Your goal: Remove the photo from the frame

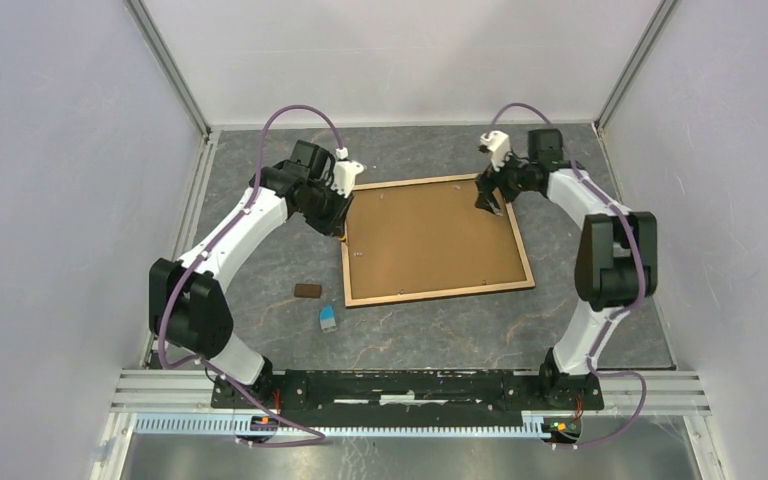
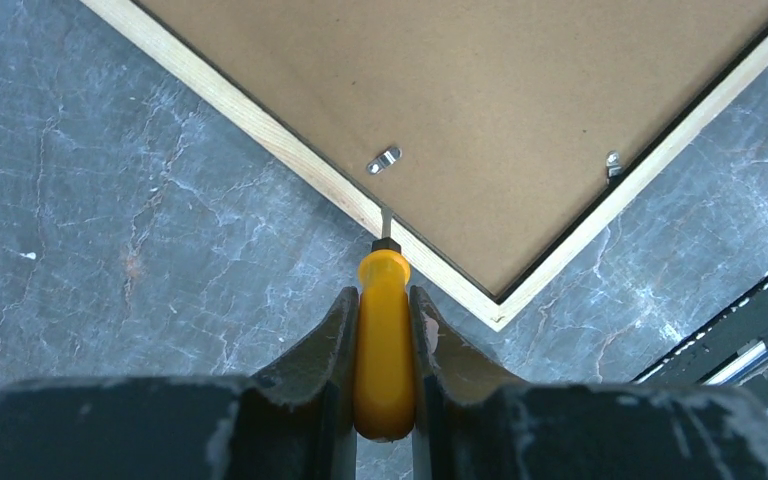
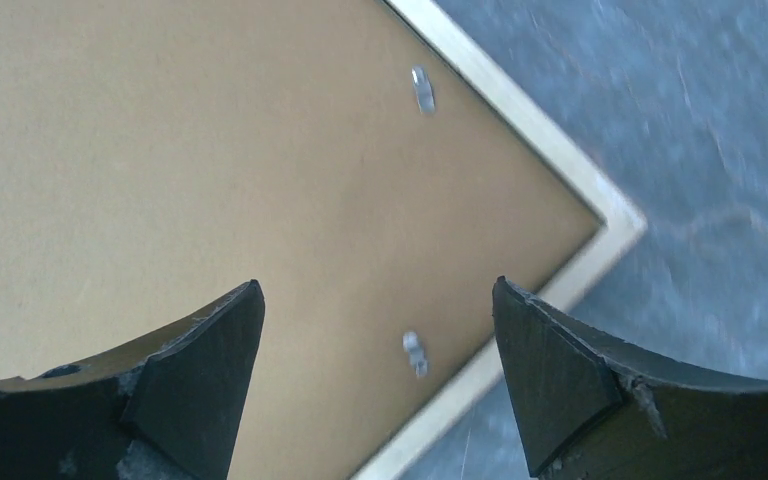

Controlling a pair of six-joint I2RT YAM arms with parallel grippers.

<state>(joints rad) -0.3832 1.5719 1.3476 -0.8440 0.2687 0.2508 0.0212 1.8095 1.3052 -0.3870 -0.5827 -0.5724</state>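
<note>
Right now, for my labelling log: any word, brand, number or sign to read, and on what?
No readable text anywhere.
The frame shows a plain brown back.
The yellow tool handle is unmarked.
The small blue object is too small to tell.

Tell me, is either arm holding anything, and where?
The left end effector grips a yellow-handled screwdriver by its handle. The right end effector is open above the frame, holding nothing.

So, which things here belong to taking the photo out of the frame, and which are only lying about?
For the job: frame, lying back up; metal tabs on its backing; yellow screwdriver in the left fingers. The photo itself is hidden.
Lying about: small brown block; small blue object.
</note>
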